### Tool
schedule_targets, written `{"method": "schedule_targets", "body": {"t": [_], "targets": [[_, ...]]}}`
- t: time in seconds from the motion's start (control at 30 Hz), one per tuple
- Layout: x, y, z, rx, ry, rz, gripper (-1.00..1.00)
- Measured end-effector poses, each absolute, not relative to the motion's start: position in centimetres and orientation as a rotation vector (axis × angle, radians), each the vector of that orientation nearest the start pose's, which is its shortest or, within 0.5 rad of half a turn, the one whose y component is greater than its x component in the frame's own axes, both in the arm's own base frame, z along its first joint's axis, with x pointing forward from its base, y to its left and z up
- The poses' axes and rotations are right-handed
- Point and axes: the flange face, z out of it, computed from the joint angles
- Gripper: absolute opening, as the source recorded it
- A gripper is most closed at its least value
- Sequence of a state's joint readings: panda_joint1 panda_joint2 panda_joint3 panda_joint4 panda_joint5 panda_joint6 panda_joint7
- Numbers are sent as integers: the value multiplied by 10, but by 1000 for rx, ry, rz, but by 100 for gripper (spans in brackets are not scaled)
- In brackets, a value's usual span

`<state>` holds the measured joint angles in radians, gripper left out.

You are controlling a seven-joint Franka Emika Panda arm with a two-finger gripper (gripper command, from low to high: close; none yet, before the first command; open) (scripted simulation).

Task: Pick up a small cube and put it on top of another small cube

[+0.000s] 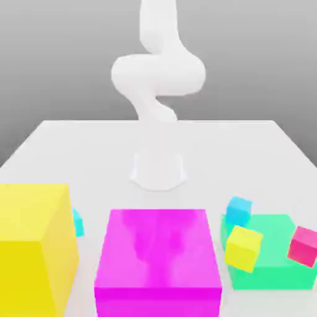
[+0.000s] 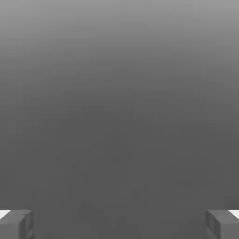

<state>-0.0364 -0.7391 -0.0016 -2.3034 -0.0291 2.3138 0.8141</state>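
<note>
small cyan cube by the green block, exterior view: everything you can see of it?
The small cyan cube is plain, glossy turquoise, smooth like plastic, with no markings. It looks slightly turned, showing a lighter top face and two sides. It stands at the far edge of the flat green block, toward the exterior view's right; whether it rests on the block or on the table behind cannot be told. Nothing else touches it.

On the white worktop: big yellow block at the exterior view's left, big magenta block beside it, flat green block right, carrying small yellow cube and small pink cube.
</note>
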Motion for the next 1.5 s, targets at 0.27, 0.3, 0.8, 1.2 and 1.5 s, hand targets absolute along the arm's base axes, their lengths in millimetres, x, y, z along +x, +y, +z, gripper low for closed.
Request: {"method": "schedule_targets", "body": {"t": [0.27,0.3,0.8,1.2,1.5], "targets": [[403,-144,546,-2475,1630,-685,0],[401,-161,527,-2461,1697,-637,0],[250,-281,240,-1961,2457,82,0],[260,-223,147,-2017,2409,-2,0],[258,-223,133,-2017,2410,-1,-100]]}}
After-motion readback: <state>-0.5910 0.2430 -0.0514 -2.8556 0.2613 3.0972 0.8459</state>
